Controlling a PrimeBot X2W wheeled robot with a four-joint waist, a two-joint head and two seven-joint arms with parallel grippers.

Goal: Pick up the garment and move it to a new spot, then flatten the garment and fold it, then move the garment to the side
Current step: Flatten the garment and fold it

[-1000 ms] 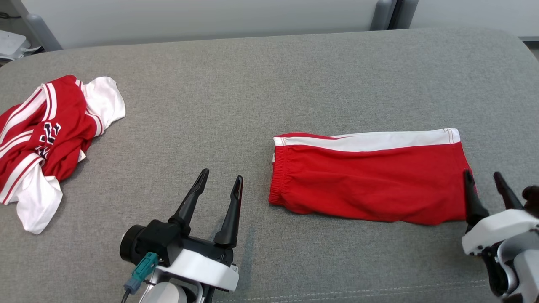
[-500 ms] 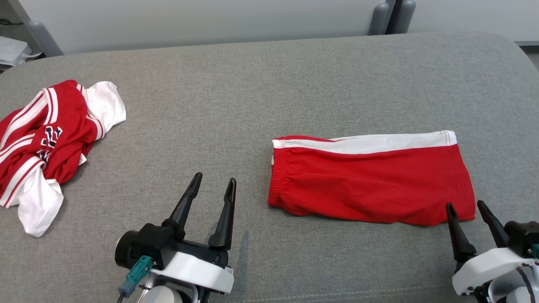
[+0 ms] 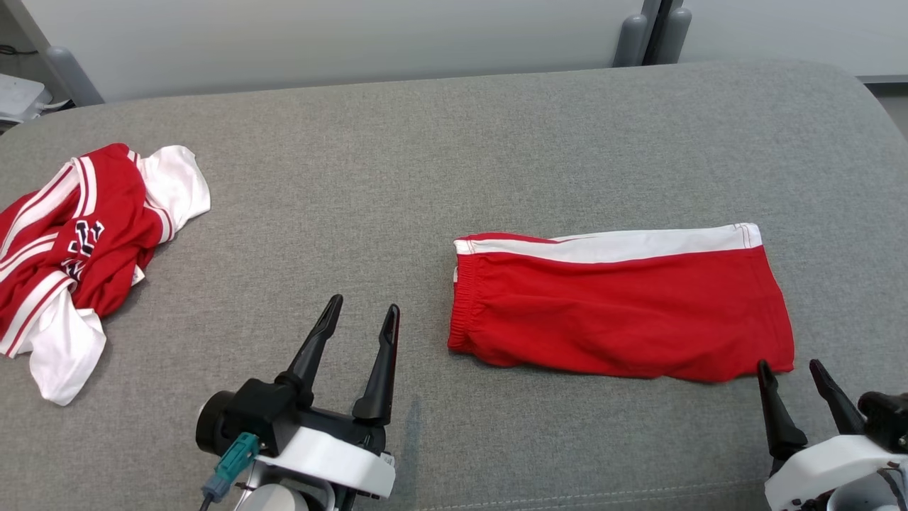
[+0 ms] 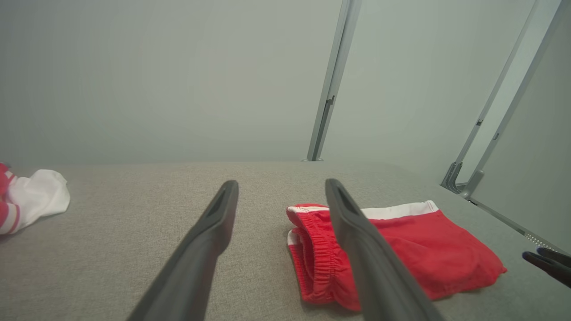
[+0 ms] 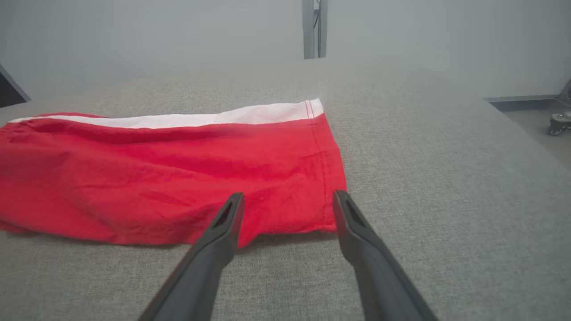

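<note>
Red shorts with a white side stripe (image 3: 617, 312) lie folded flat on the grey padded surface, right of centre; they also show as the red shorts (image 4: 401, 254) in the left wrist view and the red shorts (image 5: 178, 174) in the right wrist view. My left gripper (image 3: 362, 312) stands open and empty, a little left of the shorts' elastic waistband (image 3: 464, 305). My right gripper (image 3: 789, 369) is open too, just in front of the shorts' near right corner, touching nothing.
A crumpled red and white jersey (image 3: 78, 241) lies at the far left of the grey surface (image 3: 425, 170). Beyond the back edge stand a pale wall and grey metal posts (image 3: 649, 32). The surface's front seam (image 3: 603, 486) runs near my grippers.
My right gripper has drawn back toward me, off the shorts' right edge, to just in front of the corner. The camera has tilted slightly. The shorts have not moved.
</note>
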